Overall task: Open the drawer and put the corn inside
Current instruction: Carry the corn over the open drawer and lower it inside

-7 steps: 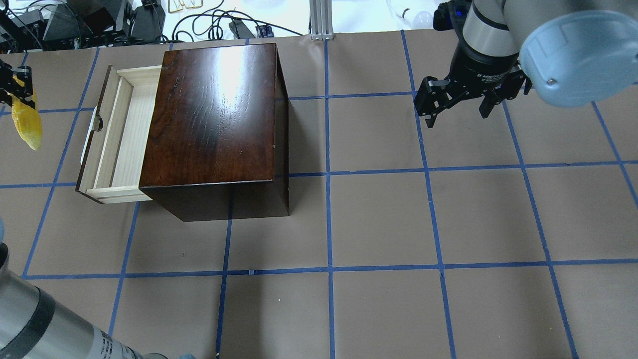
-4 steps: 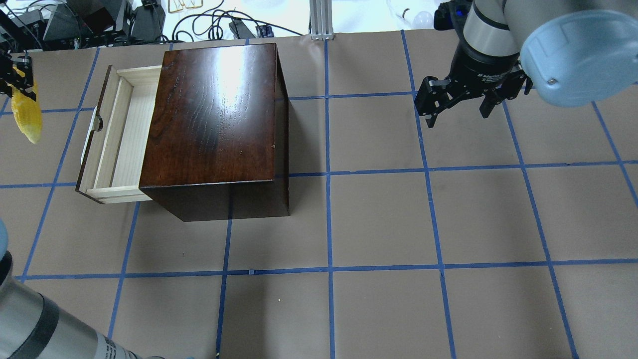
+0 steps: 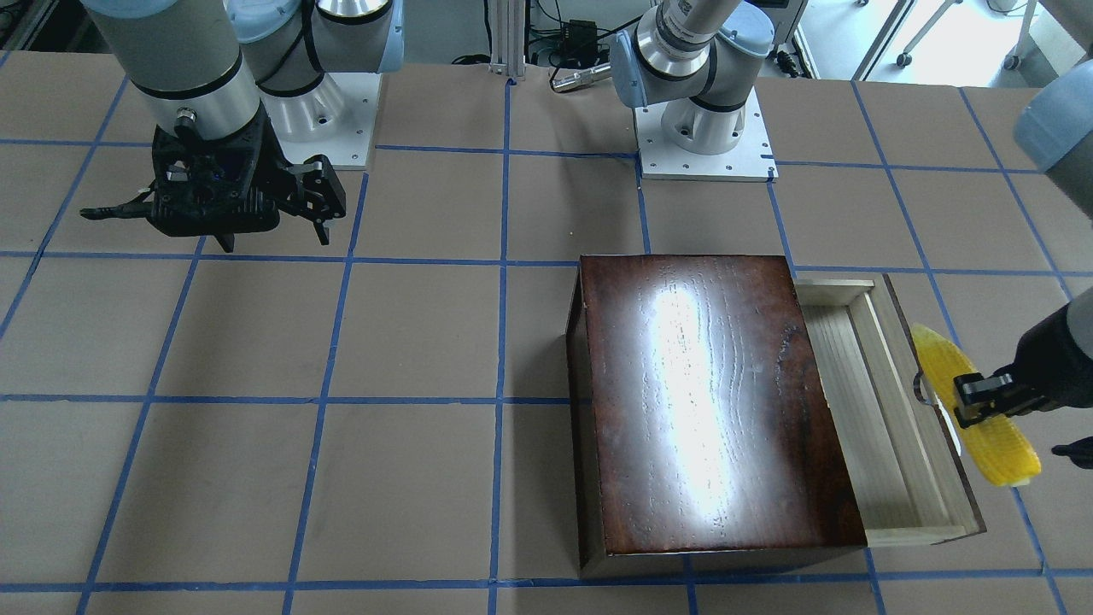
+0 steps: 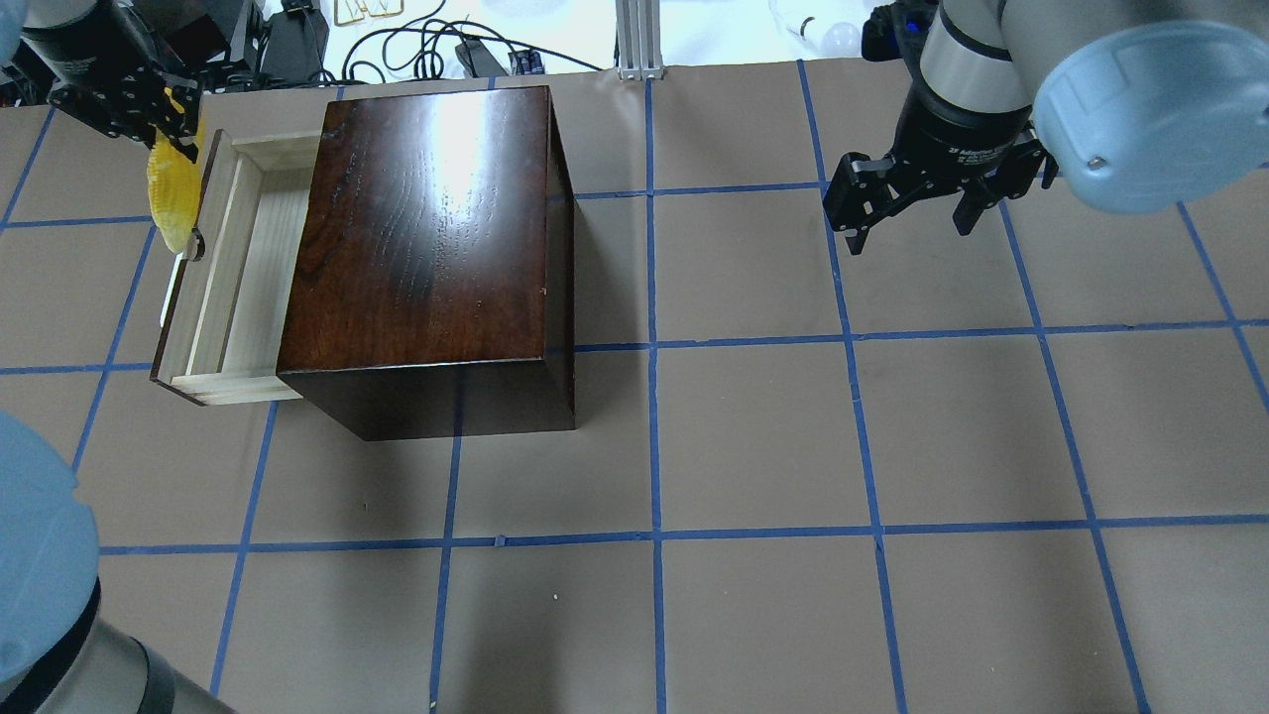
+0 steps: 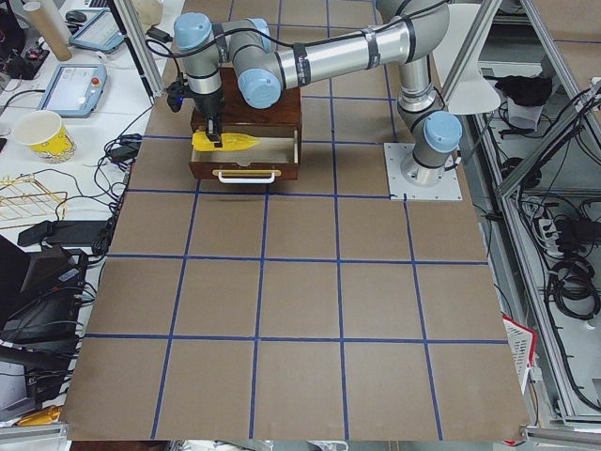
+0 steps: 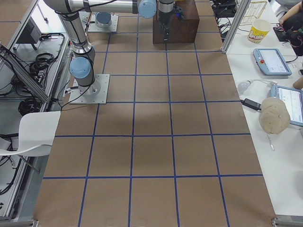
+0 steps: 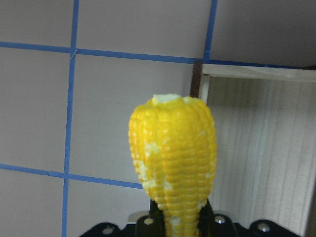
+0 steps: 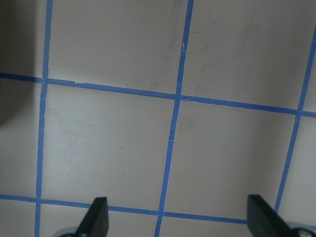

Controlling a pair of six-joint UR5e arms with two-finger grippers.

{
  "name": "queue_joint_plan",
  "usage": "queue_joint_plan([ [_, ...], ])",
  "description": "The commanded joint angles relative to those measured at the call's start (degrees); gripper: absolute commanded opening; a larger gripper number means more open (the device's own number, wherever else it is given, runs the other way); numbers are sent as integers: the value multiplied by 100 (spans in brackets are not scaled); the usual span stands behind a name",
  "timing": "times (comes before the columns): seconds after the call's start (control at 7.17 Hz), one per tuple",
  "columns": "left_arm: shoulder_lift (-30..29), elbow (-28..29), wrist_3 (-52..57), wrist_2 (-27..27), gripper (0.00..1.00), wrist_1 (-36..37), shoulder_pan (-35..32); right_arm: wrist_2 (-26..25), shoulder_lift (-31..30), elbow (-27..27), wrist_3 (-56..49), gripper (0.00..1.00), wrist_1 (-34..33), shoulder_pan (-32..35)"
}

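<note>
The dark reddish-brown box stands on the table with its pale wood drawer pulled out to the left; the white handle shows on the front panel. My left gripper is shut on the yellow corn and holds it in the air over the drawer's front panel, at its far end. In the front-facing view the corn lies along the drawer's front edge. In the left wrist view the corn hangs beside the tray. My right gripper is open and empty.
Cables and equipment and an aluminium post lie past the table's far edge. A paper cup and tablets sit on a side table. Blue tape lines grid the brown tabletop.
My left gripper has carried the corn from the far left toward the drawer, to above its front panel. The right arm has not moved.
</note>
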Motion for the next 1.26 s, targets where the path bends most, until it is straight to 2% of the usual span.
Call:
queue_joint_plan([
  [0.0,-30,-376,42,-18,6,123,-224,0,0,6,0,100,0,4],
  [0.42,-91,-553,331,-26,7,132,-215,0,0,-3,0,100,0,4],
  [0.84,-118,-764,314,-18,22,193,-206,0,0,-3,0,100,0,-13],
  [0.98,-135,-773,314,-26,36,220,-206,0,0,-3,0,100,0,4],
  [1.12,-162,-764,314,-18,61,263,-206,0,0,6,0,100,0,4],
])
